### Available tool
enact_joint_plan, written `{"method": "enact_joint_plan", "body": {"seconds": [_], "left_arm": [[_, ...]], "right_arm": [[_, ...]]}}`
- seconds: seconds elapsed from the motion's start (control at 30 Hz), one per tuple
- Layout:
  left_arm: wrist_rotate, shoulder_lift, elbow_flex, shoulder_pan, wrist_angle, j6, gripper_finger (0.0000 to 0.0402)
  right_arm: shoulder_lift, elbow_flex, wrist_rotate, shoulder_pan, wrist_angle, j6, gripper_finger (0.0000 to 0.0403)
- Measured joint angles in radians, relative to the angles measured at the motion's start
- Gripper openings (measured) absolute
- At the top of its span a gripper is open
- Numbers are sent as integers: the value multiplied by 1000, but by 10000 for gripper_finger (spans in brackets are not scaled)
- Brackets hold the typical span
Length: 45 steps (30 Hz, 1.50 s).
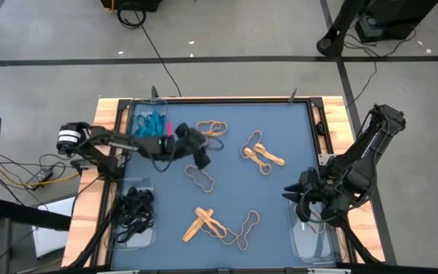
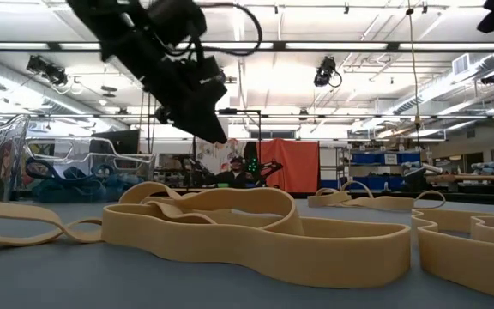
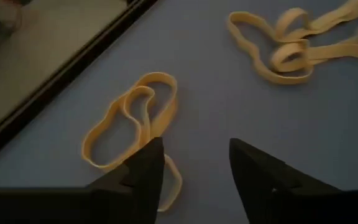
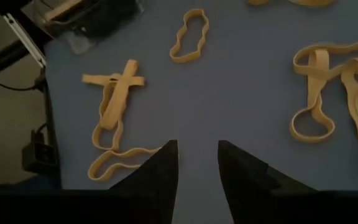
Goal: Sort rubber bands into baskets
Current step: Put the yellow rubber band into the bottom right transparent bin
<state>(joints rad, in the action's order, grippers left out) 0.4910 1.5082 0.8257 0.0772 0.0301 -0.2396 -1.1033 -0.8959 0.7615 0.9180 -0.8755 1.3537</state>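
Observation:
Several tan-orange rubber bands lie flat on the blue mat: a double loop, a cluster, a single loop and a crossed bunch. Teal bands fill the far-left basket. Black bands fill the near-left basket. My left gripper is open, raised above the mat, just short of the double loop. My right gripper is open and empty at the mat's right side.
A clear basket stands at the near right, beside my right arm. The table's wooden frame and a black rim surround the mat. Black cables run on the floor behind the table. Bare mat lies between the band groups.

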Motion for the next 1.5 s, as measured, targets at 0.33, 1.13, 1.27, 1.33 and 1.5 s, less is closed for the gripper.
{"method": "enact_joint_plan", "body": {"seconds": [0.33,1.13,1.27,1.33,1.5], "left_arm": [[-263,75,5,257,-56,53,198],[-323,296,6,286,-144,28,112],[-320,281,5,281,-137,31,35],[-325,261,5,273,-122,33,11],[-320,173,3,225,-75,38,12]], "right_arm": [[-97,0,16,0,8,-8,126],[-157,0,4,1,94,-3,126],[-156,0,4,1,101,-3,126],[-157,0,3,1,103,6,126],[-203,0,9,-6,106,16,126]]}}
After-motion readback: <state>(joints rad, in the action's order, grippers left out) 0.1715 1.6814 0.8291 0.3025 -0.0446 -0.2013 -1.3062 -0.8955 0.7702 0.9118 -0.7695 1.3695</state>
